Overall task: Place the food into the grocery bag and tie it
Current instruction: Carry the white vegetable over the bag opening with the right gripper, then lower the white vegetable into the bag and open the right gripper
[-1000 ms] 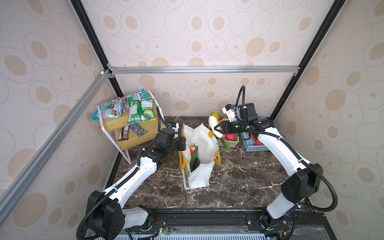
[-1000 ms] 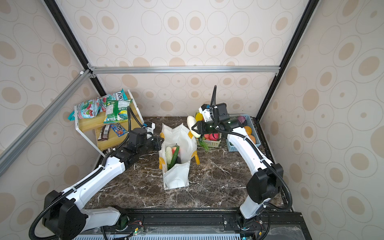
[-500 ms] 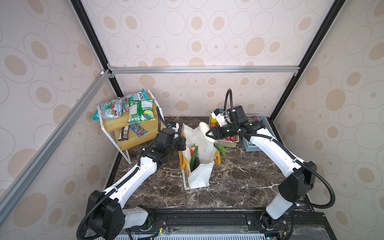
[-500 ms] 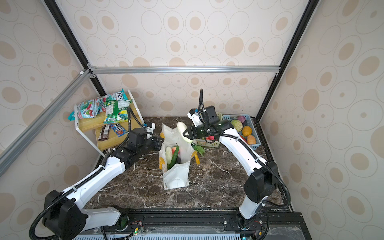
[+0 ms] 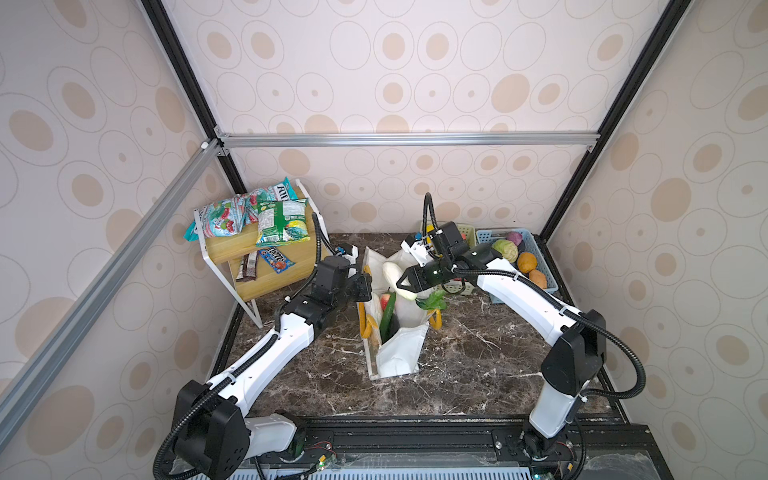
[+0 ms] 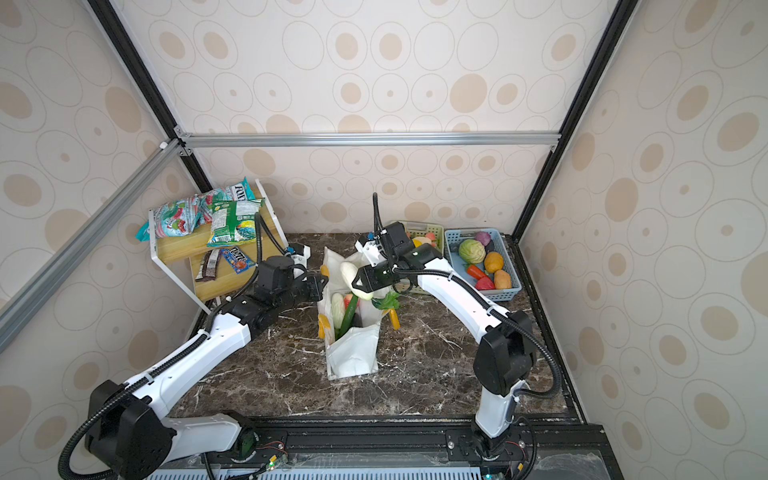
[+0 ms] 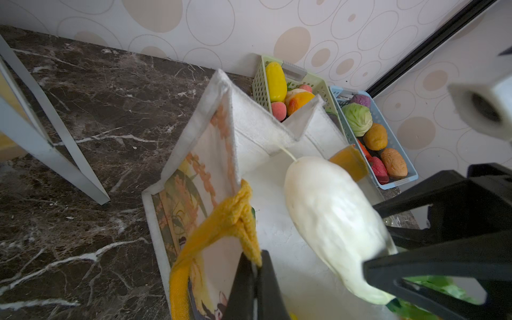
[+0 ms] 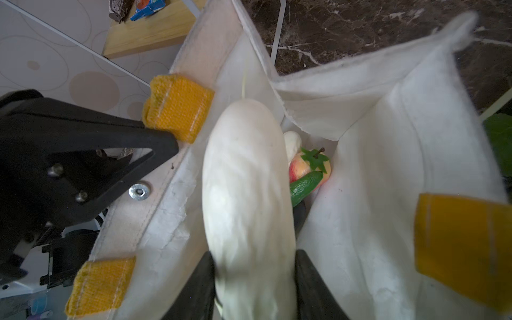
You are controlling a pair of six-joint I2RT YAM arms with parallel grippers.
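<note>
My right arm reaches over the standing grocery bag (image 5: 399, 353), right gripper (image 5: 402, 286) clamped on a white radish (image 5: 392, 274) tilted into its mouth. My left arm stretches low, left gripper (image 7: 255, 256) pinched tight on the bag's yellow handle (image 7: 230, 221).

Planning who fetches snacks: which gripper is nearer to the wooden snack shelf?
Left. The left gripper pinches the yellow handle at the shelf-side rim of the grocery bag. The right gripper holds the white radish over the bag's opening, farther from the snack shelf.
</note>
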